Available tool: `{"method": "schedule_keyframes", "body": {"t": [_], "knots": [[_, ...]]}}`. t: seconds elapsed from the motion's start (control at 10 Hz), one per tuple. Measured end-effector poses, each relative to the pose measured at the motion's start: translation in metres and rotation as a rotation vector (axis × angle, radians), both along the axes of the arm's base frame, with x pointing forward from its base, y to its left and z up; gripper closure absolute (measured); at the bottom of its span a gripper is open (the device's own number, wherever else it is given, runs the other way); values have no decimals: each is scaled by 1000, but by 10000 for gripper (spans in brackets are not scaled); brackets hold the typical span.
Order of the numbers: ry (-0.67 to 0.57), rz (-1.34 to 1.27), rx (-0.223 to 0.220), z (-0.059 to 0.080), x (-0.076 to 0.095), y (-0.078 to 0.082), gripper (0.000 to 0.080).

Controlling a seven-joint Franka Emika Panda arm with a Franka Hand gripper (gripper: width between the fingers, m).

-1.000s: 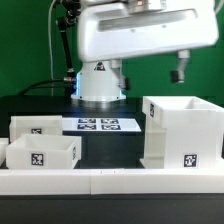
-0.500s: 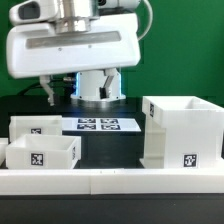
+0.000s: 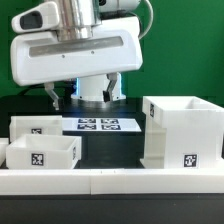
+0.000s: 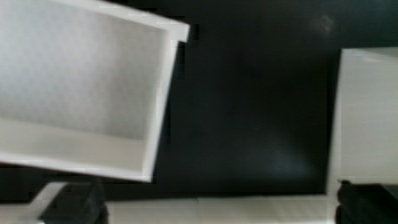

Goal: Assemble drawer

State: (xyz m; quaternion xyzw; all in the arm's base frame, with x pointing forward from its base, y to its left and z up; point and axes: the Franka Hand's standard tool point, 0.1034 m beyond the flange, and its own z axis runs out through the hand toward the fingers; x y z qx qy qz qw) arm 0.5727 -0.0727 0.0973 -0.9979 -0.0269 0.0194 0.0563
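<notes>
swung over to the exterior view's left, gripper [image 3: 83, 93] wide and empty; approach step, next line up over a tray [image 3: 42, 152] wall.

Robotics lab bench: green backdrop [image 3: 190, 50], black tabletop [image 3: 110, 150], fixed marker board [image 3: 105, 125], white arm base [image 3: 98, 90].

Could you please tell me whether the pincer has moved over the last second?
Yes. The pincer has swung toward the exterior view's left, judged against the fixed marker board.
</notes>
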Motion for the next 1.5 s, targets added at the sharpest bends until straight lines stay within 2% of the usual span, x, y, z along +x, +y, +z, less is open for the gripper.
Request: {"method": "schedule_keyframes", "body": {"t": [0.2, 0.4, 0.5, 0.8, 1.0, 1.2, 1.5], "knots": [[112, 2, 3, -22, -3, -6, 150], [95, -5, -5, -33, -2, -9, 150], [101, -6, -5, -38, -3, -9, 150], [101, -4, -5, -38, -3, -9, 150], [42, -17, -30, -46, -2, -11, 150], [-5, -27, -57, -66, -16, -13, 150], [-28, -30, -75, -85, -21, -17, 150]]}}
